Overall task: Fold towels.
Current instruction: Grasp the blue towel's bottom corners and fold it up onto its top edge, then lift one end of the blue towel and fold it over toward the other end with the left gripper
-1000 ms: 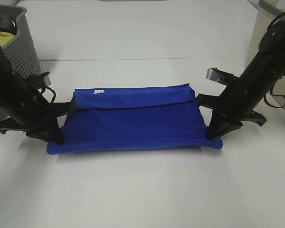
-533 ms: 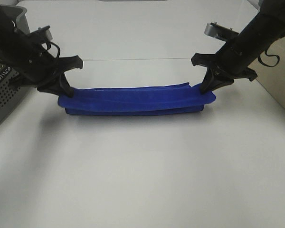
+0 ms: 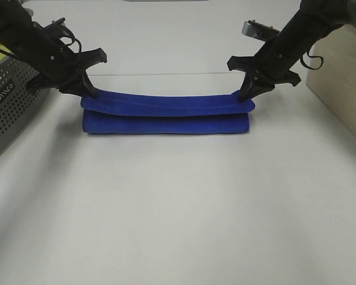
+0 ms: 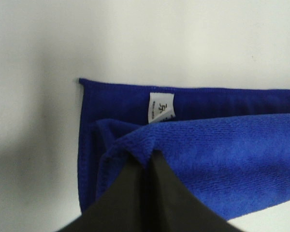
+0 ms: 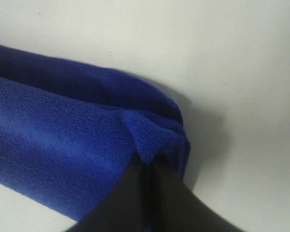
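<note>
The royal-blue towel (image 3: pixel 166 114) lies on the white table as a long narrow fold, its upper layer lifted at both ends. My left gripper (image 3: pixel 88 92) is shut on the towel's left corner, and my right gripper (image 3: pixel 244 97) is shut on its right corner. In the left wrist view the black fingertips (image 4: pixel 147 179) pinch the plush edge of the towel (image 4: pixel 222 159), with the small white tag (image 4: pixel 161 107) on the layer beneath. In the right wrist view the fingertips (image 5: pixel 147 181) pinch a bunched corner of the towel (image 5: pixel 63 145).
A grey perforated basket (image 3: pixel 9 101) holding something yellow stands at the left edge of the table (image 3: pixel 178 208). A beige box (image 3: pixel 344 77) stands at the right. A seam runs across the table behind the towel.
Both grippers have carried the towel's near edge up and away to the far side, folding the flat towel over into a narrow strip. The arms now stand farther back.
</note>
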Robot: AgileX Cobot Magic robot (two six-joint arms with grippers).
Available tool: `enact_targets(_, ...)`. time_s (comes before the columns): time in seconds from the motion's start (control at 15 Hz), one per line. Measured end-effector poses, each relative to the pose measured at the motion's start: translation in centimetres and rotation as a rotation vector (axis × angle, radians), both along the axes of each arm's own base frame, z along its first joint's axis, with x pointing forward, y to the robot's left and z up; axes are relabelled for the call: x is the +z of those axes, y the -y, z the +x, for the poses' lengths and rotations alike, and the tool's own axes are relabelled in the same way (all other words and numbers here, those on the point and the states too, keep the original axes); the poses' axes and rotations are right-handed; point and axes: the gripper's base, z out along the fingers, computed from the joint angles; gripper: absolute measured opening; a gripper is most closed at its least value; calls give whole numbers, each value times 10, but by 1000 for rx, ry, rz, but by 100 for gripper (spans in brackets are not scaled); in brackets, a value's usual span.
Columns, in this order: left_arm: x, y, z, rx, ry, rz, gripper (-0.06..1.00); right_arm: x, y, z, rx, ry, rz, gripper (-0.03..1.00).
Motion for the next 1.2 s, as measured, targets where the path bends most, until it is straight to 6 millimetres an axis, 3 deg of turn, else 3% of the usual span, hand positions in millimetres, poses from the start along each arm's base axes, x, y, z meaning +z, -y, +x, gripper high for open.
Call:
enact_targets(0.2,-17,1,5,0,-27,4,3,-23,0,1,-6,-41,-10,2)
enact_targets(0.33,-30,1,5,-1,-54,7,21,-25,0,1,-6,-46,-10,10)
enact_targets(0.47,-31,1,5,-3,-60,7,52,-21,-1,2,-7,-40,2,36)
enact_targets(0.6,-28,1,7,-7,-49,9,70,-15,-2,1,14,-63,6,69)
enact_targets(0.73,-28,-1,5,-40,-64,49,74,-8,0,-1,32,-66,-12,79)
enact_targets(1.2,-35,-3,5,-47,-75,75,75,1,1,-3,44,-61,-25,82)
